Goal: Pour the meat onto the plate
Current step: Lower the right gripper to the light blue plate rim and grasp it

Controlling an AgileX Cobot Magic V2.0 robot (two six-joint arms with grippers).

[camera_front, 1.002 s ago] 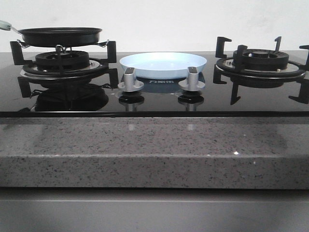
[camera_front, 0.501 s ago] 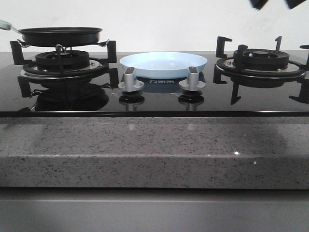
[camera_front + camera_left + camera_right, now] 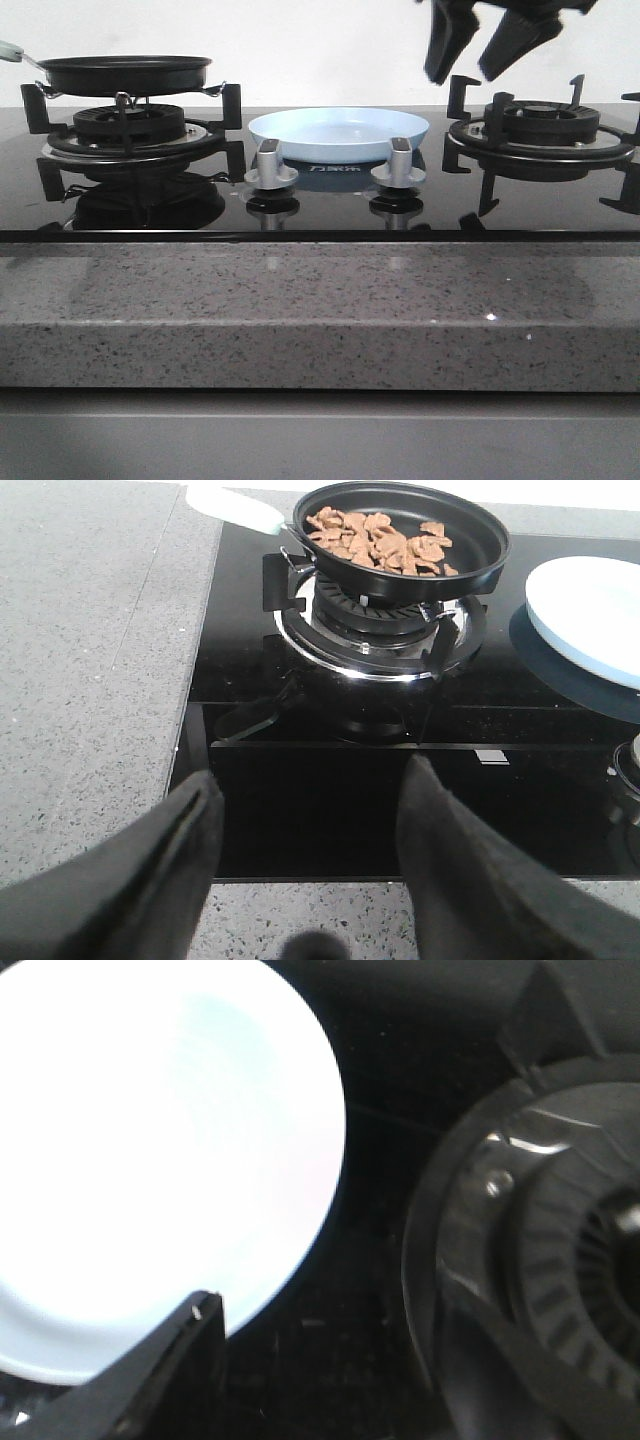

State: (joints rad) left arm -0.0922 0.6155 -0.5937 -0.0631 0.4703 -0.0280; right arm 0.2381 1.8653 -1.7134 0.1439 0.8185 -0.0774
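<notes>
meat (image 3: 385, 542) lies in black pan (image 3: 400, 535) on left burner | plate (image 3: 338, 133) sits mid-stove, empty | left claw (image 3: 310, 865) wide, empty, nearer the pan; pan handle (image 3: 235, 505) points away from plate | right claw (image 3: 485, 45) wide, above plate's right edge

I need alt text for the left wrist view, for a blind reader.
A black frying pan holding reddish-brown meat pieces sits on a gas burner. A pale blue plate's edge shows beside it; the open left gripper is in the foreground.
</notes>
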